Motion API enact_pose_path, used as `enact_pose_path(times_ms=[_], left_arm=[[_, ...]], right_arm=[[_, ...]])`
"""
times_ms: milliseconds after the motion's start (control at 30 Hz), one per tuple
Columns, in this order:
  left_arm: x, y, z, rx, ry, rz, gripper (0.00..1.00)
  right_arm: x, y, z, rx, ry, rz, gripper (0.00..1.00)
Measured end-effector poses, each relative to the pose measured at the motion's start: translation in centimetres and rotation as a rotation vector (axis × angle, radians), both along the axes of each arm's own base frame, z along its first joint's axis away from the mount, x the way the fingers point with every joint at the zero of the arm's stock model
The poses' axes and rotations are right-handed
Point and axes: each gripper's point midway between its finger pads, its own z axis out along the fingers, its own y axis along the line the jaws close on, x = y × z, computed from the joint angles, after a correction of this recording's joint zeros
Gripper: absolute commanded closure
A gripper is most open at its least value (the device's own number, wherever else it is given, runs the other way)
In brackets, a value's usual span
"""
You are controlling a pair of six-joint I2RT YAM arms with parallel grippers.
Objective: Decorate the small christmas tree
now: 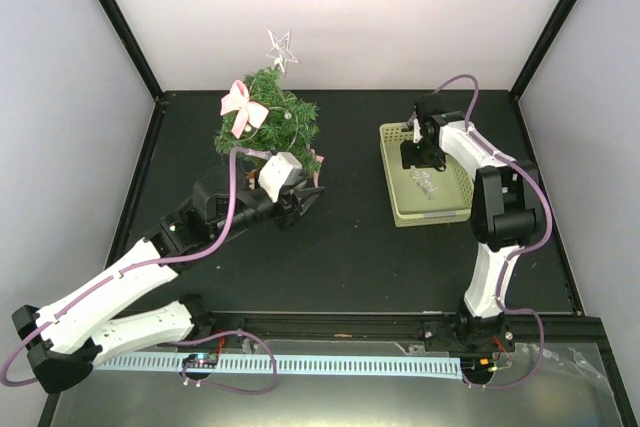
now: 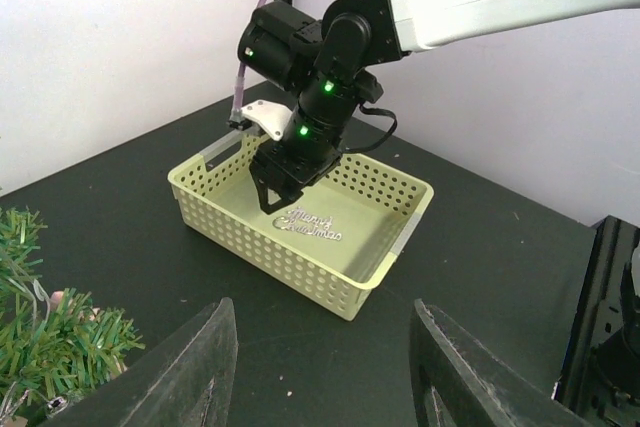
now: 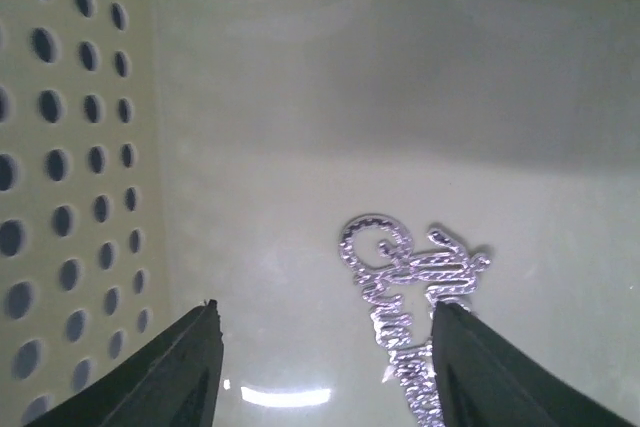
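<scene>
A matte black table is filling the middle of the top view. Plain white walls are closing it in, with the back panel standing at 12 o'clock and side panels rising at 9 and 3 o'clock. Black frame posts are slanting up the corners at 11 and 1 o'clock. At 6 o'clock a pale slotted cable duct is lying along the near edge above a grey glossy sheet. Soft, even light is falling throughout.

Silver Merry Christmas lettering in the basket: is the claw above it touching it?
Cannot tell. In the right wrist view the silver lettering runs up to one finger of the open right gripper, neither gap nor contact plain.
</scene>
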Motion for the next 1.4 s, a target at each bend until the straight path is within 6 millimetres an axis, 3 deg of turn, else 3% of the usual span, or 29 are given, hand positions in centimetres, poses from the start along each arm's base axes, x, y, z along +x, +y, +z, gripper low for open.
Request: enact_pose_path(times_ms=[167,233,333,467,633,967,1400], left_arm=[[0.0,0.0,0.0,0.001,0.001,0.000,0.51],[0.0,0.0,0.0,0.000,0.000,0.000,0.51],[0.0,0.0,0.0,0.000,0.000,0.000,0.51],[0.0,0.0,0.0,0.001,0.000,0.000,0.51],[0.0,0.0,0.0,0.002,0.000,-0.001,0.51],[0.0,0.0,0.0,0.002,0.001,-0.002,0.51],[0.0,-0.1,-0.1,0.003,0.002,-0.003,0.51]], right_arm=[[0.7,-1.4,-2.0,-0.004,0.048,-0.056,0.19],[0.5,-2.1,-3.0,-0.006,0.078,-0.066,0.07],[-0.1,-2.8,-3.8,0.006,0.122,-0.070,0.05],[-0.3,-3.2,-4.0,0.036,0.139,-0.055,0.08],[-0.3,-2.9,-5.6,0.065,0.174,-0.013,0.19],[0.5,-2.9,-5.8,0.048,0.169,0.018,0.40],[0.6,-3.1,-5.8,0.045,0.169,0.015,0.52]])
